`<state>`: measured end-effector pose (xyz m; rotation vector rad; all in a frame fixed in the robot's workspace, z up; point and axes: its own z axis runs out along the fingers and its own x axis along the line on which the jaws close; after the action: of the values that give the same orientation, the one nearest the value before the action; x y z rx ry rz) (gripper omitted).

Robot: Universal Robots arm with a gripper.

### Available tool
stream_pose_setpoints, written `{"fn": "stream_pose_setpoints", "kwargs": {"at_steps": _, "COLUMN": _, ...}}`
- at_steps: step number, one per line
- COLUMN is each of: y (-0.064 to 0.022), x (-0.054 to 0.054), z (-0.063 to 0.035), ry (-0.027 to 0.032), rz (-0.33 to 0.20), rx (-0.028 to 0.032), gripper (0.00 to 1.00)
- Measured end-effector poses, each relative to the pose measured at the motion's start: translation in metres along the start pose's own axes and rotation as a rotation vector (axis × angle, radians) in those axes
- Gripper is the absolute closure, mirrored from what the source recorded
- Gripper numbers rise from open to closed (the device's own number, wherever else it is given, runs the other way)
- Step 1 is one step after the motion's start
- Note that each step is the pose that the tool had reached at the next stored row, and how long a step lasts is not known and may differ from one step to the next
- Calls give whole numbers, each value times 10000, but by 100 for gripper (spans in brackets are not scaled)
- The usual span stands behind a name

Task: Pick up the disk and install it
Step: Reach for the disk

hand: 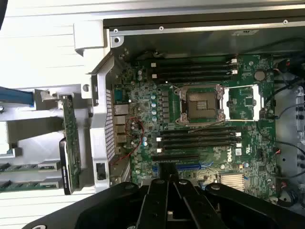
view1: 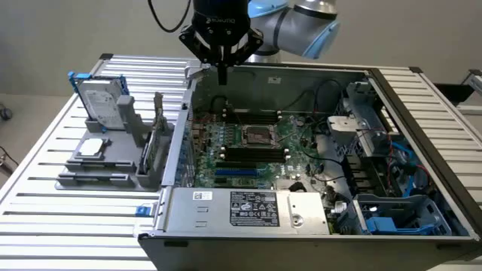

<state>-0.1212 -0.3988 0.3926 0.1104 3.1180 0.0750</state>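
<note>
pincer (view1: 223, 78) together, empty, above pc case (view1: 178, 148); disk (view1: 100, 101) upright in grey rack (view1: 98, 169), btm hidden.

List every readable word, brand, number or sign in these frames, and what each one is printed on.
"ROBOTIQ": on the body of the gripper, exterior view.
"DELL": on the motherboard, wrist view.
Label on the power-supply box: print too small to read.
Label on the disk: too small to read.

Arm (view1: 301, 22) bent overhead, tool (view1: 222, 82) pointing straight down, fingers (view1: 221, 72) together
</note>
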Motion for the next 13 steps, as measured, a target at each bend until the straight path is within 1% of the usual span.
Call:
{"fn": "stream_pose_setpoints", "kwargs": {"at_steps": 8, "y": 1, "x": 13, "z": -1, "ry": 0, "rz": 0, "rx": 0, "gripper": 89}}
{"fn": "stream_pose_setpoints", "kwargs": {"at_steps": 9, "y": 20, "x": 37, "z": 1, "ry": -3, "rz": 0, "rx": -3, "gripper": 89}}
{"fn": "stream_pose_setpoints", "kwargs": {"at_steps": 13, "y": 94, "x": 207, "z": 0, "ry": 0, "rz": 0, "rx": 0, "gripper": 89}}
